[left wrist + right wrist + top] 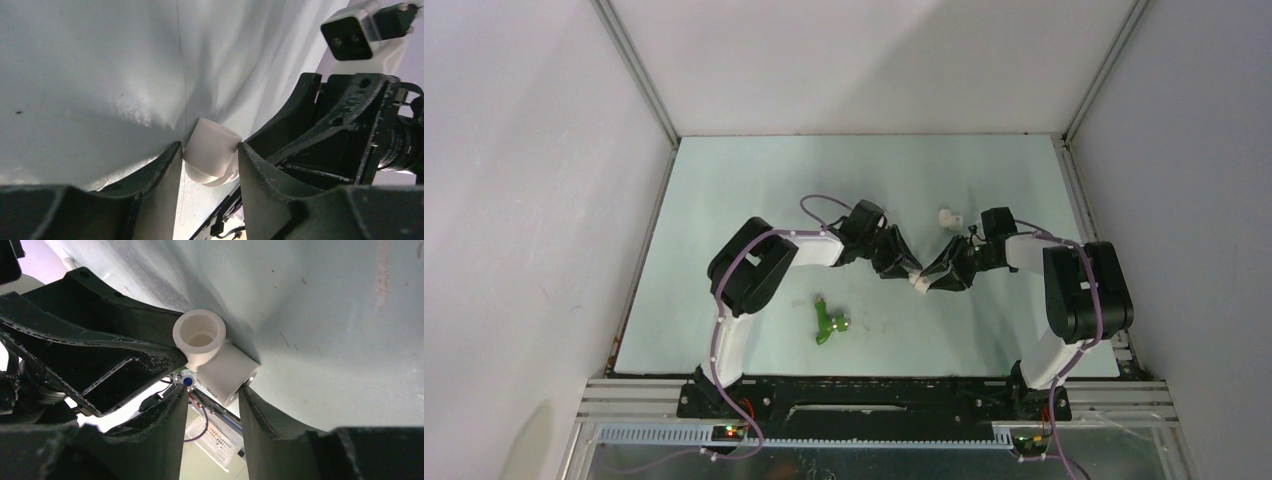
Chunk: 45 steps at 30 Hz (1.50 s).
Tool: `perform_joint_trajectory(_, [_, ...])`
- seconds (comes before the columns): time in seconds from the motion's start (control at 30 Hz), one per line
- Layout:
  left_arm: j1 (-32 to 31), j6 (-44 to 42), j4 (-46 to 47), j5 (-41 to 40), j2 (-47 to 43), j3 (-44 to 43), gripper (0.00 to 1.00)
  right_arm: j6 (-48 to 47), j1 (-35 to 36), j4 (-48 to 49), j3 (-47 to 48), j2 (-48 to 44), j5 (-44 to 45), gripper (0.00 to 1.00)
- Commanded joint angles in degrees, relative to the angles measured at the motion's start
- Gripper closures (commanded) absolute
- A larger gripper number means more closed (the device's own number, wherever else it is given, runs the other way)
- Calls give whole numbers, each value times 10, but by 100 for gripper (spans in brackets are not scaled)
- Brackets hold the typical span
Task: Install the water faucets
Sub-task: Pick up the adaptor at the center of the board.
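Black fingers (160,175) loom right up against the left wrist lens, and wedged between them is a white elbow fitting (212,150). Both sides look pressed against it, so the left tool (910,274) has that fitting clamped.

And the piece that matters: the green faucet (829,322) is lying on the pale counter (724,190), out in front of the left arm's base, well apart from both tools and untouched.

Up at mid-counter the two tools meet nose to nose on the fitting, the left arm reaching in from the left, the right arm from the right. On the right tool (212,390), one finger touches the fitting's near leg, but a sliver of gap shows on the other side. I cannot tell whether it is gripping or only straddling. The fitting's open socket faces the right wrist lens.

Beyond the right tool, toward the back wall, a small white piece (948,217) sits alone on the counter, too small to tell whether it is the white faucet. Grey walls (524,200) close the counter in on three sides.
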<state>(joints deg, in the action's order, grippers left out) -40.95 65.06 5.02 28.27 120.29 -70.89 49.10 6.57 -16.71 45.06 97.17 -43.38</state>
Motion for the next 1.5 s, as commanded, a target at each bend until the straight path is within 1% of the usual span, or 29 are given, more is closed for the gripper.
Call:
perform_joint_trajectory(0.0, [-3, -16, -16, 5, -1, -5, 55, 16, 1, 50, 0, 14, -23, 57])
perform_joint_trajectory(0.17, [-3, -19, -25, 2, -1, -5, 64, 32, 3, 86, 0, 25, -37, 63])
perform_joint_trajectory(0.33, [-3, -16, -20, 4, -1, -3, 65, 49, 16, 121, 0, 39, -63, 76])
perform_joint_trajectory(0.43, [-4, -18, -20, 5, -3, -4, 65, 53, 17, 127, 0, 46, -70, 88])
perform_joint_trajectory(0.47, [-3, -21, -23, 7, -3, -4, 64, 53, 17, 128, 0, 46, -71, 96])
perform_joint_trajectory(0.5, [-3, -24, -27, 6, -6, -3, 64, 53, 16, 128, 0, 44, -72, 100])
perform_joint_trajectory(0.63, [4, -42, -35, -7, -30, 6, 58, 47, 12, 126, 1, 30, -77, 100])
perform_joint_trajectory(0.67, [9, -51, -40, -15, -41, 9, 56, 38, 13, 118, 7, 25, -78, 100])
perform_joint_trajectory(0.7, [16, -61, -46, -26, -57, 12, 51, 24, 14, 104, 15, 21, -79, 100])
perform_joint_trajectory(0.73, [24, -73, -65, -39, -76, 17, 46, 9, 14, 86, 26, 14, -77, 100])
perform_joint_trajectory(0.83, [51, -108, -83, -68, -157, 43, 34, -38, 25, 24, 71, -15, -71, 100])
perform_joint_trajectory(0.9, [70, -129, -93, -80, -208, 66, 32, -68, 36, -4, 101, -32, -75, 100])
perform_joint_trajectory(0.97, [90, -146, -98, -75, -256, 98, 31, -100, 50, -33, 135, -43, -83, 100])
perform_joint_trajectory(1.07, [120, -157, -93, -43, -328, 143, 29, -130, 73, -57, 178, -48, -118, 100])
perform_joint_trajectory(1.2, [155, -131, -13, 31, -420, 238, 18, -152, 106, -84, 220, -40, -172, 100])
perform_joint_trajectory(1.33, [163, -103, 58, 100, -503, 305, 13, -122, 141, -39, 227, -45, -217, 100])
perform_joint_trajectory(1.47, [163, -99, 63, 138, -570, 334, 12, -76, 170, 15, 227, -46, -247, 100])
